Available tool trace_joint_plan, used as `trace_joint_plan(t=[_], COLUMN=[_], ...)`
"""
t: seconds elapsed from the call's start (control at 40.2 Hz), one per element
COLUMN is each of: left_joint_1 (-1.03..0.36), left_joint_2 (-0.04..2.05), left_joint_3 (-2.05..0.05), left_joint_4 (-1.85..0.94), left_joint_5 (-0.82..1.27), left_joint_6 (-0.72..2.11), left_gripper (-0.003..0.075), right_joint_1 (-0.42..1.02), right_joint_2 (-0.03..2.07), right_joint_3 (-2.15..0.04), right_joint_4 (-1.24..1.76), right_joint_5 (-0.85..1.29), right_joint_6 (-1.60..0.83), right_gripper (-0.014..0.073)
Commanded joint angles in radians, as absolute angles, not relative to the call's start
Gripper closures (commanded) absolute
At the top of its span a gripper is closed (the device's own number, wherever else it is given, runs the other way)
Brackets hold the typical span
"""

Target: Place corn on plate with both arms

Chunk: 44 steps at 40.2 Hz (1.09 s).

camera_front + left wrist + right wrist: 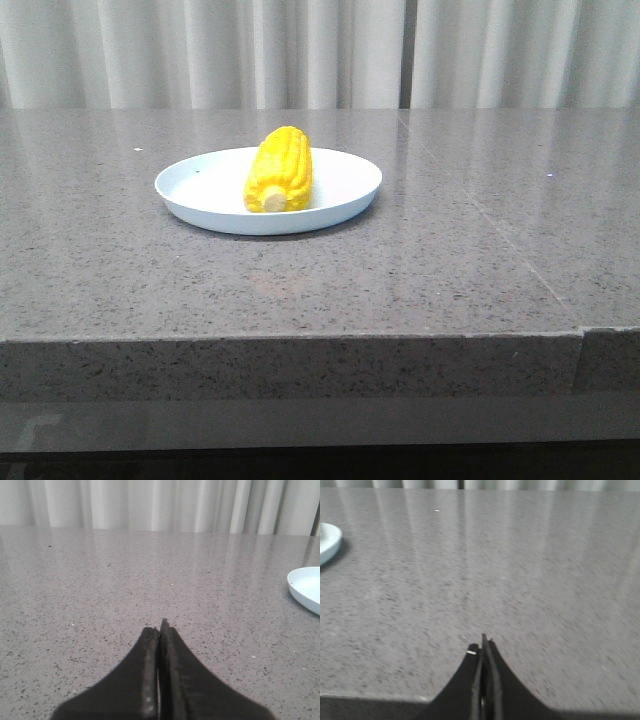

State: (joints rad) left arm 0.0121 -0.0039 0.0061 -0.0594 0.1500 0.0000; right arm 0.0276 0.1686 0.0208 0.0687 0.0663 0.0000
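Ribbed cob [279, 170] on smooth round plate [345, 180]

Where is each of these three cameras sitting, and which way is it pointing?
Front view: on the robot, looking forward over the table at the corn lying on the plate; none of the robot shows.
Left wrist view: on the left arm, looking low across the table; its shut left pincer shows.
Right wrist view: on the right arm, likewise; its shut right pincer shows.
Shared: all catch the plate, the wrist views only its edge.

Both wrist views cut the plate [306, 587] at the edge.
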Motion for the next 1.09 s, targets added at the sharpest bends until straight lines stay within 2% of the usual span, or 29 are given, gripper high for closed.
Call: trace_joint_plan(t=[0.0, 0.224, 1.069], left_joint_1=[0.013, 0.013, 0.013], left_joint_2=[-0.024, -0.024, -0.024], left_joint_3=[0.007, 0.007, 0.007], left_joint_4=[-0.068, -0.068, -0.068], left_joint_5=[0.068, 0.068, 0.068], left_joint_6=[0.0, 0.0, 0.0], left_gripper=[0.074, 0.074, 0.074], right_joint_1=[-0.022, -0.042, -0.042], right_joint_2=[0.108, -0.029, -0.023], right_joint_3=[0.01, 0.011, 0.011], right_joint_4=[0.088, 0.087, 0.087], right_joint_5=[0.049, 0.137, 0.125], right_joint_6=[-0.011, -0.011, -0.011], right_gripper=[0.066, 0.066, 0.066])
